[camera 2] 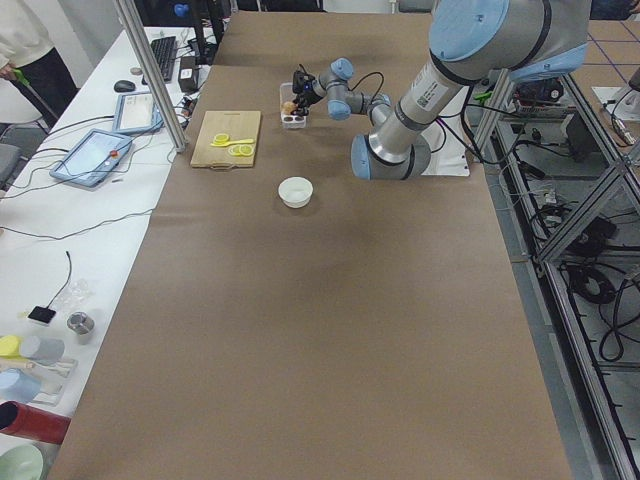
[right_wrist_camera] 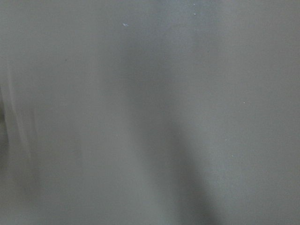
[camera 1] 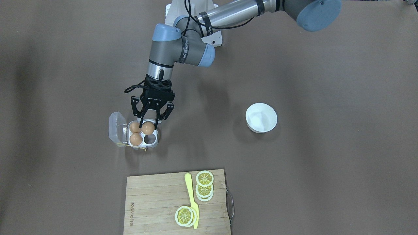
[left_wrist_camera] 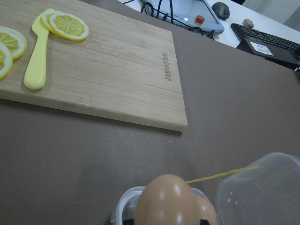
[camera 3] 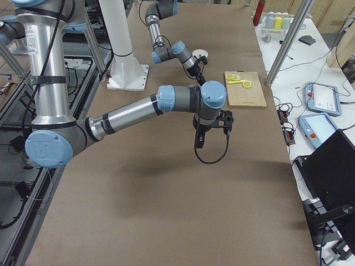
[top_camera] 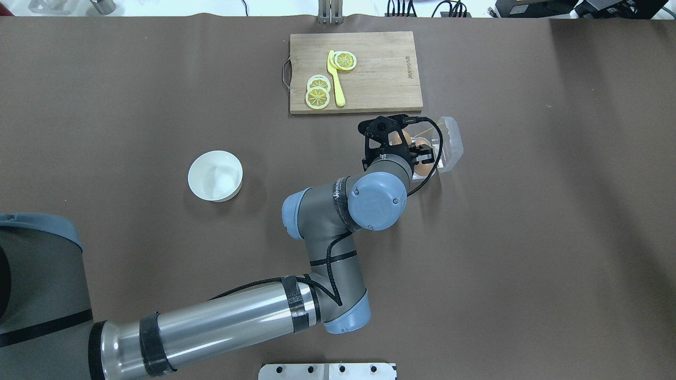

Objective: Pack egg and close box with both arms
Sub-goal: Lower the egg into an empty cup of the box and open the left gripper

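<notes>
"Where is the egg?"

"At a cell of the box, beside two other eggs. The left tool pinches its sides."

"Will it be hard to hold?"

"It looks smooth and light, and I think it cracks easily. Squeeze the round sides softly. I cannot tell about the right tool."

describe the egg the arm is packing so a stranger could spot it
Start at the wooden cutting board; the clear box sits off its corner, towards the robot, lid open. Of the three brown eggs inside, the egg is the one held by the left end effector; the other two eggs sit free.
</notes>
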Action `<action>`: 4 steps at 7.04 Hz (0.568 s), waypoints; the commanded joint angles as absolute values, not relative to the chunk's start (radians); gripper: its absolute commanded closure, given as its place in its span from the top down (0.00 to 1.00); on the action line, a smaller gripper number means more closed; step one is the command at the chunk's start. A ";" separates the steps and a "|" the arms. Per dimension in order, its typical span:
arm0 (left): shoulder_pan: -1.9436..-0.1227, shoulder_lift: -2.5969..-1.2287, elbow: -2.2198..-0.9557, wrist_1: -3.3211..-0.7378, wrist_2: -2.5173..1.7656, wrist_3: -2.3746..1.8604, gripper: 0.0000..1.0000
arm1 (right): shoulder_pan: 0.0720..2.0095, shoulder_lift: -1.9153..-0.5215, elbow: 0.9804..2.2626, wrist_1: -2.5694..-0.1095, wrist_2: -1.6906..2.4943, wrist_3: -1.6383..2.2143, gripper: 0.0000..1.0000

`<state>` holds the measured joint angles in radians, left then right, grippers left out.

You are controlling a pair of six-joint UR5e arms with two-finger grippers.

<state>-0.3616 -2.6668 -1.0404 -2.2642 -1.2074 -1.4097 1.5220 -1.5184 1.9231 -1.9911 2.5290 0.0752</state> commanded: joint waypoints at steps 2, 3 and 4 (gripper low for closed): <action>-0.357 -2.674 -1.034 -2.264 -1.207 -1.410 0.47 | 1.522 -1.517 1.922 -1.991 2.530 0.083 1.00; -0.351 -2.674 -1.032 -2.264 -1.207 -1.410 0.47 | 1.522 -1.517 1.922 -1.991 2.530 0.084 1.00; -0.351 -2.674 -1.031 -2.264 -1.207 -1.410 0.47 | 1.522 -1.517 1.922 -1.991 2.530 0.084 1.00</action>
